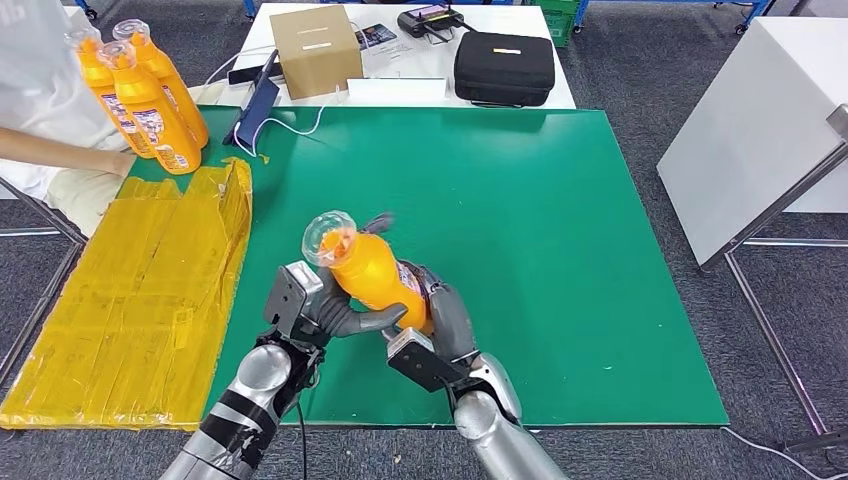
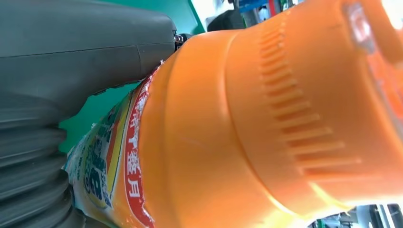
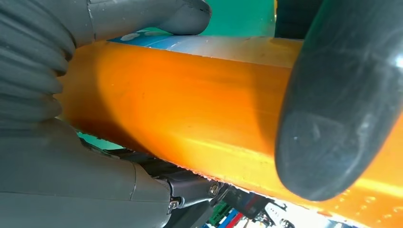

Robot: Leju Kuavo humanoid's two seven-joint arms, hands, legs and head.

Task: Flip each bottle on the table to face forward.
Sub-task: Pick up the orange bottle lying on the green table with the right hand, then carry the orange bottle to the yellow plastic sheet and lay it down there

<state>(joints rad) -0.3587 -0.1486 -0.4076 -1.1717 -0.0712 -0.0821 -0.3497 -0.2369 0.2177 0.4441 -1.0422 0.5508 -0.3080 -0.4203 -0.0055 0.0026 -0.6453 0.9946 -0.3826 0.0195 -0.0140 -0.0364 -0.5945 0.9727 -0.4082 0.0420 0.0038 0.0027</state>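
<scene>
An orange bottle (image 1: 372, 272) with a clear cap is held tilted above the near part of the green table (image 1: 560, 220), cap away from me and to the left. My left hand (image 1: 315, 308) grips it from the left and my right hand (image 1: 432, 325) grips its lower body from the right. Close up, the left wrist view shows the bottle's ribbed orange body and label (image 2: 266, 123) against my left hand's thumb (image 2: 85, 52). My right hand's fingers (image 3: 342, 109) wrap the orange bottle (image 3: 190, 104) in the right wrist view. Three more orange bottles (image 1: 150, 95) stand at the table's far left corner.
A person's arm (image 1: 60, 152) reaches in from the left beside the standing bottles. Flattened yellow packaging (image 1: 140, 300) lies along the table's left edge. Behind the green table, a white table carries a cardboard box (image 1: 314, 48) and a black case (image 1: 504, 66). A white table (image 1: 760, 130) stands at right.
</scene>
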